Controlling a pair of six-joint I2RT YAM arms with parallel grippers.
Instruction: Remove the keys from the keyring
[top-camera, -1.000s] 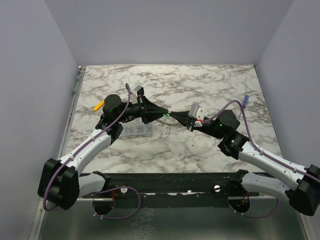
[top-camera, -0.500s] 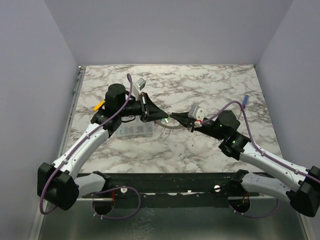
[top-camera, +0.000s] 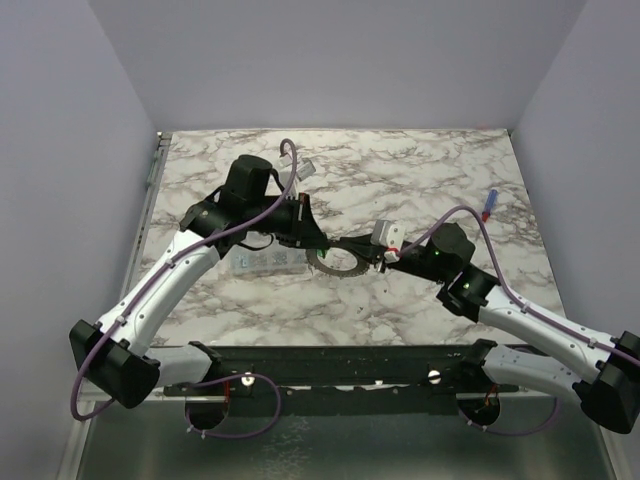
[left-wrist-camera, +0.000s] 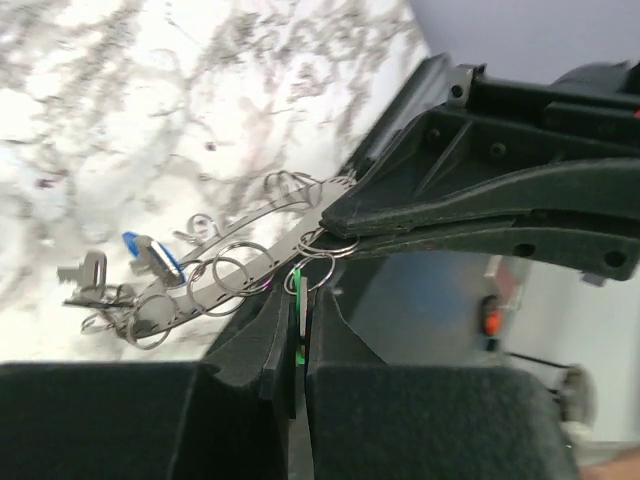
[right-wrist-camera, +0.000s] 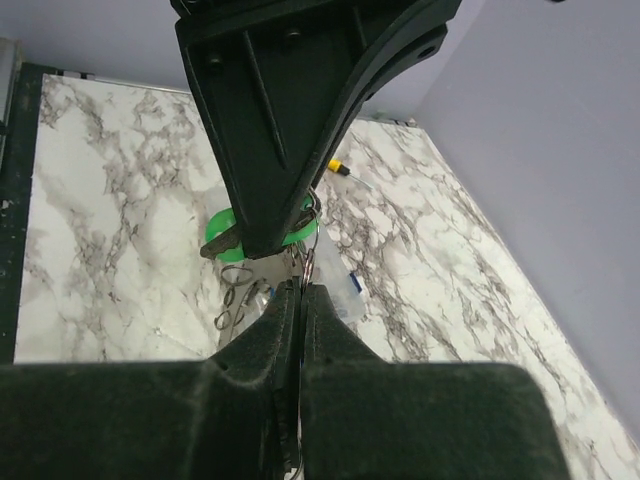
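Observation:
The grey keyring (top-camera: 336, 265) hangs between my two grippers above the marble table. In the left wrist view it shows edge-on (left-wrist-camera: 240, 265), with small split rings, a blue-headed key (left-wrist-camera: 150, 255) and a plain silver key (left-wrist-camera: 85, 270) dangling from it. My left gripper (top-camera: 315, 243) is shut on the green key head (left-wrist-camera: 298, 300), which also shows in the right wrist view (right-wrist-camera: 225, 228). My right gripper (top-camera: 372, 252) is shut on the keyring's edge (right-wrist-camera: 305, 270), tip to tip with the left gripper.
A clear compartment box (top-camera: 262, 262) lies on the table just left of the keyring and under the left arm. A blue-and-red screwdriver (top-camera: 490, 203) lies at the far right. A yellow-handled tool (right-wrist-camera: 338, 167) lies beyond the box.
The left arm has swung its wrist round and lowered its gripper. The right gripper shifted slightly down. The keyring now hangs lower and shows as a full ring between them.

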